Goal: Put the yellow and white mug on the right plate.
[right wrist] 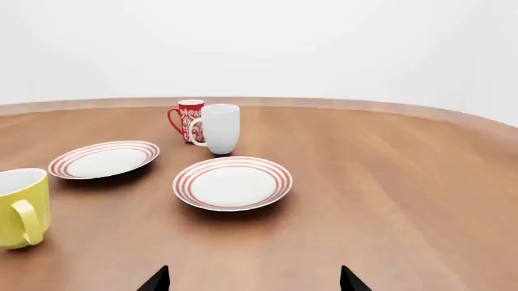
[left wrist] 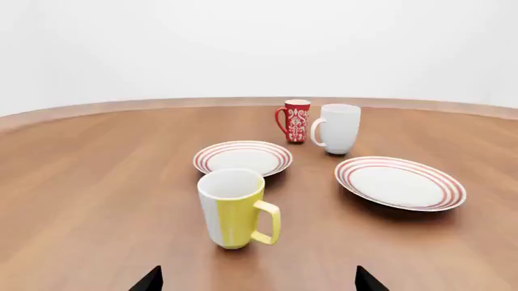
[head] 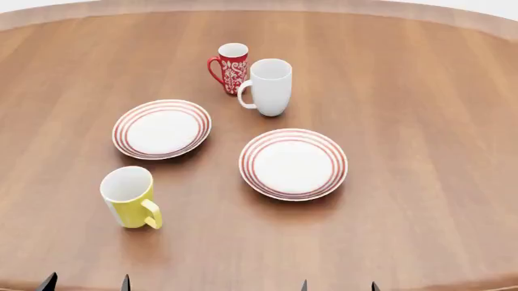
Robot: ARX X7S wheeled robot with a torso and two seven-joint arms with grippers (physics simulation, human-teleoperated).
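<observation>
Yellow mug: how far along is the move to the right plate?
Nothing is done yet. The yellow mug stands upright on the table, near the left plate and clear of the right plate, which is bare. Nothing is in hand: both grippers' tips show spread at the head view's bottom edge. Left: reach, grasp, carry, set down.

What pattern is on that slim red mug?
White floral swirls on the red mug, clearest in the left wrist view.

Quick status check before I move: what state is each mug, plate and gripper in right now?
yellow and white mug: upright, empty, on the table, not gripped.
white mug: upright, empty.
red patterned mug: upright.
right plate: flat, bare.
left plate: flat, bare.
left gripper: open, holding nothing.
right gripper: open, holding nothing.
</observation>
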